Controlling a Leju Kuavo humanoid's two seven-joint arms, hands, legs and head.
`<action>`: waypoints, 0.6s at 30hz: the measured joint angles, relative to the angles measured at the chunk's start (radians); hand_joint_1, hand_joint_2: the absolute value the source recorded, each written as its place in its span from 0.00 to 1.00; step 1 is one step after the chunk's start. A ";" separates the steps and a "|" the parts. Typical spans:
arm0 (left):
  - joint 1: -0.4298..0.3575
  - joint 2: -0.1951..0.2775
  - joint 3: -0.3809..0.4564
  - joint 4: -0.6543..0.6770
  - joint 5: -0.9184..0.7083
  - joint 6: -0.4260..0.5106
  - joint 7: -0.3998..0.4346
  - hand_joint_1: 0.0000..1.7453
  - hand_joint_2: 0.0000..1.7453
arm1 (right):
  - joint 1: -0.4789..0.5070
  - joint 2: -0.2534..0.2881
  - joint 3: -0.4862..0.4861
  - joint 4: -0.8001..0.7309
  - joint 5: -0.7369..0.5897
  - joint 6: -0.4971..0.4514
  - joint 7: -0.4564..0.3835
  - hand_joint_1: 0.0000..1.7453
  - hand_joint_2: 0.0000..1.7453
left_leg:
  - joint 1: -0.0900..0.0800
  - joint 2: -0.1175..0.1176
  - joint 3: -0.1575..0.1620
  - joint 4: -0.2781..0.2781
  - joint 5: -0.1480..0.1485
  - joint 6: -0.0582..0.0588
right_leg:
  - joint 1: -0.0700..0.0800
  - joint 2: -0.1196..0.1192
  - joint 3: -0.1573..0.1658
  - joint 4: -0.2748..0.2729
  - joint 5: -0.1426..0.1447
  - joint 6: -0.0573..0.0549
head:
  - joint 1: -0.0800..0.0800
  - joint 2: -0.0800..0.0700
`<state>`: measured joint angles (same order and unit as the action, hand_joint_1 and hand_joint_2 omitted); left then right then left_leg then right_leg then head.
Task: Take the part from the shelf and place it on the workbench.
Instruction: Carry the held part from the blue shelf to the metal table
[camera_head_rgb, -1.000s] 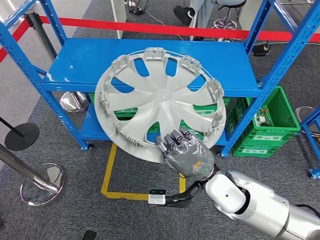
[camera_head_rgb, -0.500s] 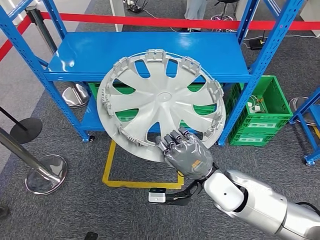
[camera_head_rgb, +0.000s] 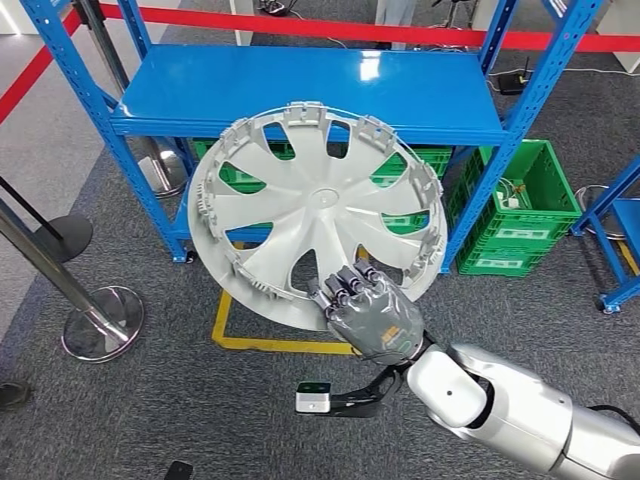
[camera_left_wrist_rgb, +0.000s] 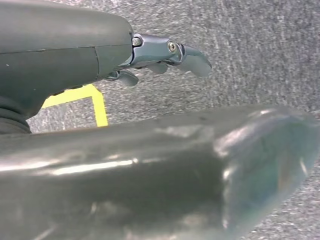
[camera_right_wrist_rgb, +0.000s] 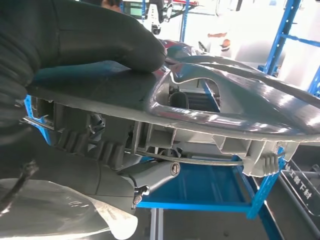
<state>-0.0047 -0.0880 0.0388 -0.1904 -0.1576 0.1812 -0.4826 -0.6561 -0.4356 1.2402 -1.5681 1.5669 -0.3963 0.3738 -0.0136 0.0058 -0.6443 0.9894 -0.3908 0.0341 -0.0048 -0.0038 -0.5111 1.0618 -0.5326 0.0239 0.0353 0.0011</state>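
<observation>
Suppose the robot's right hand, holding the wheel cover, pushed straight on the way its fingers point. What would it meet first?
Probably the blue shelf. The right hand grips the wheel cover at its near rim, fingers aimed toward the rack, so the cover's far edge would likely reach the shelf first. Depth is hard to judge.

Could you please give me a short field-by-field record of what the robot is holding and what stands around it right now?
held part: silver wheel cover, inner ribbed side up, tilted
holding hand: right hand, gripping the cover's near rim
left hand: left hand, fingers apart, nothing in them, above grey carpet
shelf: blue shelf, top board bare, behind the cover
under and beside shelf: green crates
floor marking: yellow tape outline below the cover
barrier: red belt and chrome post base
workbench: cannot tell where it is
</observation>
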 joint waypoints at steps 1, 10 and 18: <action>0.000 0.000 0.000 0.000 0.000 0.000 0.000 0.00 0.00 | 0.000 0.000 -0.003 -0.001 0.000 -0.003 -0.002 1.00 1.00 | 0.000 0.000 -0.007 0.000 0.011 -0.004 | 0.003 0.001 0.039 -0.061 -0.009 -0.003 | 0.000 0.000; 0.007 0.011 0.012 0.002 -0.005 -0.005 0.000 0.00 0.00 | 0.029 0.018 -0.034 -0.001 0.000 -0.034 0.017 1.00 1.00 | 0.017 -0.004 -0.081 0.267 -0.168 -0.060 | -0.001 -0.008 -0.019 -0.106 0.053 -0.038 | -0.006 0.000; 0.005 0.018 0.014 0.002 -0.011 -0.007 -0.002 0.00 0.00 | 0.046 0.043 -0.061 -0.001 0.000 -0.033 0.002 1.00 1.00 | 0.015 -0.011 0.133 0.010 -0.116 -0.038 | -0.002 -0.007 -0.103 -0.064 0.100 -0.001 | -0.005 0.000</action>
<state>-0.0002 -0.0702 0.0528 -0.1882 -0.1684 0.1738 -0.4850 -0.6105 -0.3928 1.1796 -1.5692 1.5671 -0.4290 0.3763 0.0017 -0.0051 -0.5114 0.9992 -0.5069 -0.0038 -0.0070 -0.0109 -0.6138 0.9977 -0.4329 0.0224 0.0299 0.0011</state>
